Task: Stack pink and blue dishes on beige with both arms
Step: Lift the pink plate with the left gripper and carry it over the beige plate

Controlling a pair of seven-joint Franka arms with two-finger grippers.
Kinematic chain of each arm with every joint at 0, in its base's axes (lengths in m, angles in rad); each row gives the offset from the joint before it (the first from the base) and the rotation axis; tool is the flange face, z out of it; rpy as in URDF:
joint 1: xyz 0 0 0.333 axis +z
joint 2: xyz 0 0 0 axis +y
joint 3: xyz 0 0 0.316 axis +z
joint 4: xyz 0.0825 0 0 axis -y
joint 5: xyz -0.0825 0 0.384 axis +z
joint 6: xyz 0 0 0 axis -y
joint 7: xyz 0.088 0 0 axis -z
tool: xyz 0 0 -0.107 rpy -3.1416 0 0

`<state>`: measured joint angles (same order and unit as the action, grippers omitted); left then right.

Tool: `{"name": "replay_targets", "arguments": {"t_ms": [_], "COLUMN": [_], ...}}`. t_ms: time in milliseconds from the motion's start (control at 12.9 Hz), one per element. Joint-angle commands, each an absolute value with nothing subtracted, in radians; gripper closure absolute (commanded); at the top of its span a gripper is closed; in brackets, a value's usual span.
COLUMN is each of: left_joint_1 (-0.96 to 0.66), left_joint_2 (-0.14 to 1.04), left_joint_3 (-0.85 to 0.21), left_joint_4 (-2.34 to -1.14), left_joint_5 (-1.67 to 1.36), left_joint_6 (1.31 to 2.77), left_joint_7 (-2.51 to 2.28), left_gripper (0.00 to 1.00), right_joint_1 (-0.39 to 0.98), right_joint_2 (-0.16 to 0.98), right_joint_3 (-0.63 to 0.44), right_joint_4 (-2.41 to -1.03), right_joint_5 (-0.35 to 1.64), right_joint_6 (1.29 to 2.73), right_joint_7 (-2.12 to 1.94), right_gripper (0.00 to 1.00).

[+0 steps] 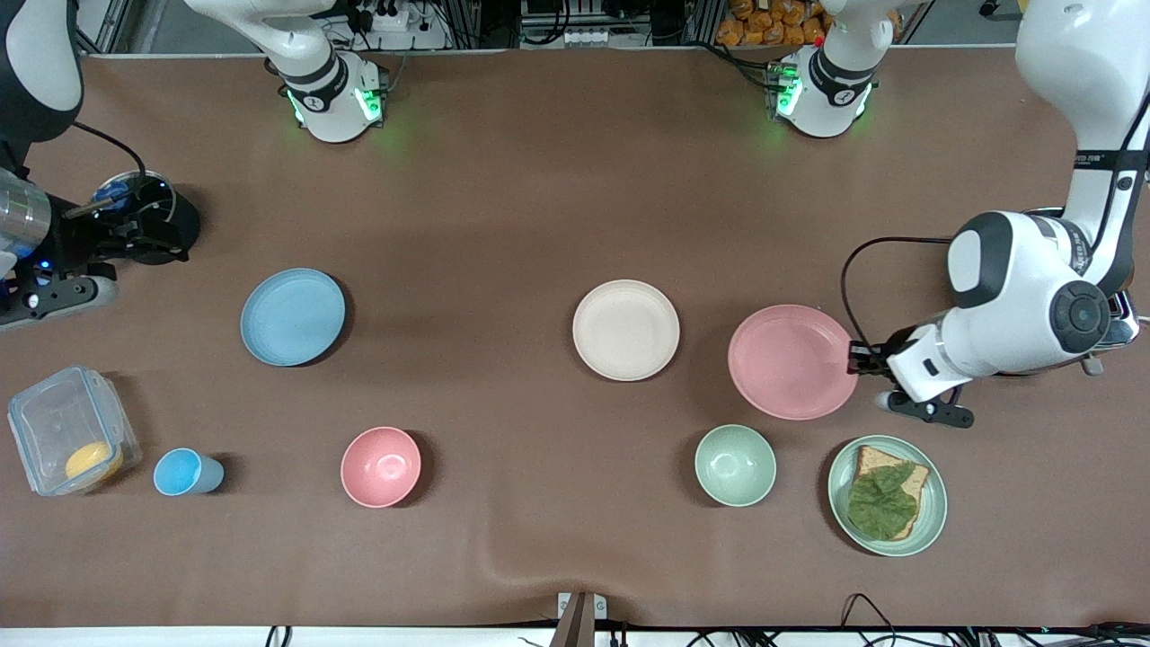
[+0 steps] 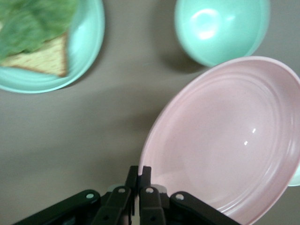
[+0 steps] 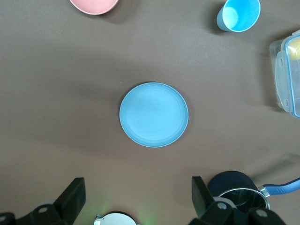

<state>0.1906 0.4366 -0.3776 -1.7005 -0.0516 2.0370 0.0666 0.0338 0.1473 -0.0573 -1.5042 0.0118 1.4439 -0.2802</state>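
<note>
The pale pink plate [image 1: 791, 361] hangs beside the beige plate [image 1: 626, 330], toward the left arm's end, and looks raised a little off the table. My left gripper [image 1: 855, 359] is shut on its rim; in the left wrist view the fingertips [image 2: 149, 174] pinch the edge of the pink plate [image 2: 225, 140]. The light blue plate [image 1: 293, 316] lies flat toward the right arm's end. My right gripper [image 1: 54, 270] is high over that end and open with nothing in it; in the right wrist view this gripper [image 3: 138, 187] looks down on the blue plate [image 3: 153, 114].
Nearer the front camera stand a clear box with something yellow [image 1: 72, 442], a small blue cup [image 1: 184, 472], a pink bowl [image 1: 381, 466], a green bowl [image 1: 735, 465] and a green plate with toast [image 1: 888, 495]. A black lidded pot [image 1: 148, 220] sits by the right gripper.
</note>
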Motion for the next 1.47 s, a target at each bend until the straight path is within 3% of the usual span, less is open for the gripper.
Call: {"name": "replay_targets", "arguments": {"t_ms": [0,309,464,773,1391], "left_joint_1": [0.063,-0.121,-0.164,-0.163,-0.152], "left_joint_2": [0.446,0.484,0.526,0.6,0.545], "left_joint_3": [-0.38,-0.38,-0.379,-0.377,-0.379], "left_joint_4": [-1.648,-1.614,-1.618,-1.643,-1.824], "left_joint_5": [-0.072,-0.072,-0.064,-0.061,-0.06], "left_joint_6": [2.006,2.022,2.118,2.163,2.243], "left_joint_7": [-0.088,-0.358,-0.414,-0.4,-0.385], "left_gripper": [1.0,1.0,1.0,1.0,1.0], "right_joint_1": [0.009,-0.018,-0.021,-0.029,-0.029], "right_joint_2": [0.146,0.147,0.147,0.15,0.158], "right_joint_3": [-0.048,-0.048,-0.048,-0.048,-0.048], "right_joint_4": [-1.5,-1.505,-1.506,-1.514,-1.514], "right_joint_5": [0.008,0.009,0.009,0.009,0.009], "right_joint_6": [1.431,1.431,1.431,1.431,1.433], "right_joint_7": [-0.284,-0.284,-0.284,-0.284,-0.284], "right_gripper": [0.0,0.0,0.0,0.0,0.0]}}
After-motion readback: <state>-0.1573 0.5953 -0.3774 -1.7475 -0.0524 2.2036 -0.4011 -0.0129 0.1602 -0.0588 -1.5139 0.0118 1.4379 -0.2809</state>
